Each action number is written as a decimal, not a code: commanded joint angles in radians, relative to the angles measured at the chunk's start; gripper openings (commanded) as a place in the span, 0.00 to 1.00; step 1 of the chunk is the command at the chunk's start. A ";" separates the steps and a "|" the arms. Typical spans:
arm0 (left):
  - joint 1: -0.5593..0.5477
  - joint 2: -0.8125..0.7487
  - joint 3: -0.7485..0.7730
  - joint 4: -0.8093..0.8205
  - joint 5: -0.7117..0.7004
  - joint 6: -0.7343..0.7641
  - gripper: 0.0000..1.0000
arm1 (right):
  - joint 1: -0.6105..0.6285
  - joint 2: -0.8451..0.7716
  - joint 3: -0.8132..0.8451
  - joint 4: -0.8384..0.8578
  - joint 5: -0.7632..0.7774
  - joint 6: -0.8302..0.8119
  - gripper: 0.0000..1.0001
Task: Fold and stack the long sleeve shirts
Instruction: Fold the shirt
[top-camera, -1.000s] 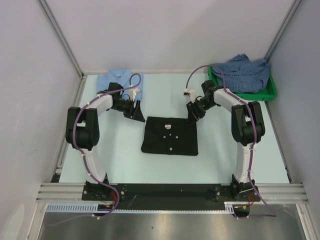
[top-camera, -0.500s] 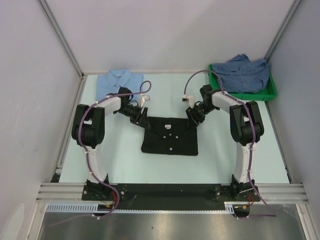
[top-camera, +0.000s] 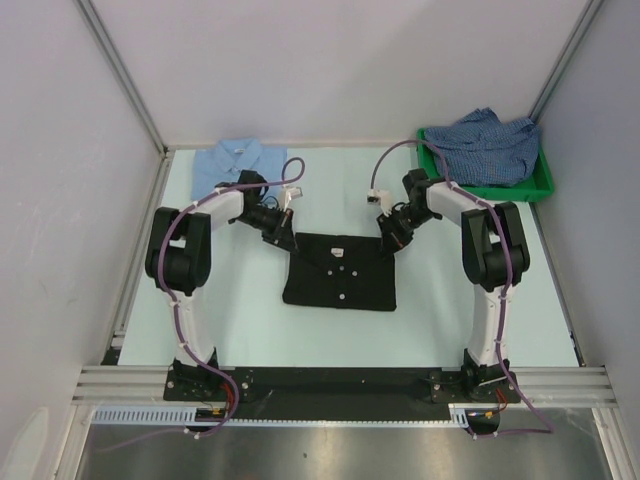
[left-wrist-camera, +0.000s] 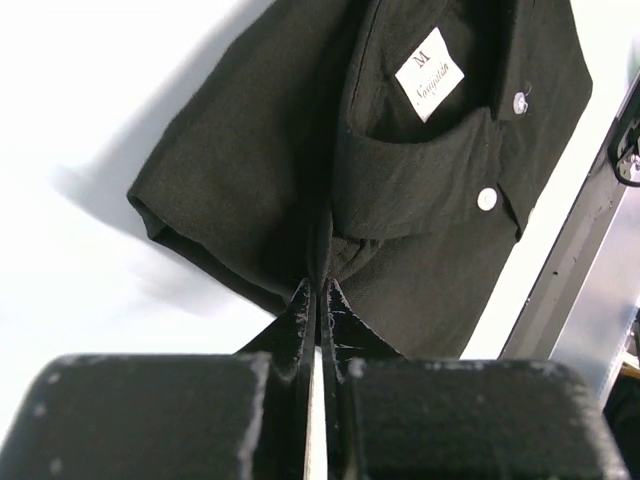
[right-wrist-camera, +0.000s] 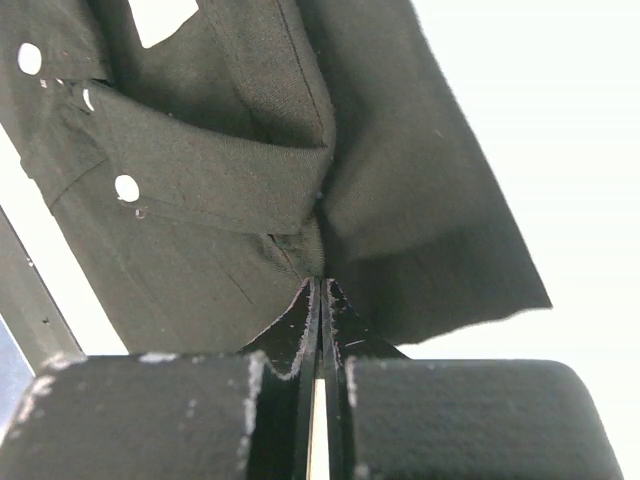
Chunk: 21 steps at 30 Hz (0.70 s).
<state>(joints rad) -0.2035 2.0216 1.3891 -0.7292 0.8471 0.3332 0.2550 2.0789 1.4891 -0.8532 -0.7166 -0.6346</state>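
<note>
A folded black shirt with pale buttons lies flat in the middle of the table. My left gripper is shut on its far left corner, pinching a ridge of black cloth beside the collar. My right gripper is shut on the far right corner, with a fold of the same shirt between its tips. A folded light blue shirt lies at the back left. A crumpled blue-and-white checked shirt fills the bin.
The green plastic bin stands at the back right corner of the table. Grey walls and metal posts close in the left, back and right sides. Both arm bases sit on the black rail at the near edge.
My left gripper moved inward to the black shirt's far left corner, my right one moved slightly down and toward the near edge at the far right corner, and both went from open to shut on the cloth. The shirts themselves lie as before.
</note>
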 joint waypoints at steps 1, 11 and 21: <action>-0.001 -0.035 0.068 0.014 0.029 0.018 0.00 | -0.033 -0.077 0.031 0.046 0.003 0.036 0.00; -0.001 0.057 0.117 0.065 -0.035 -0.043 0.01 | -0.048 -0.004 0.037 0.177 0.081 0.114 0.00; 0.029 0.106 0.119 0.140 -0.074 -0.125 0.09 | -0.046 0.024 0.060 0.324 0.232 0.200 0.01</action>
<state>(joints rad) -0.2039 2.1597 1.4891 -0.6411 0.8059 0.2359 0.2169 2.1078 1.4998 -0.6369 -0.6106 -0.4641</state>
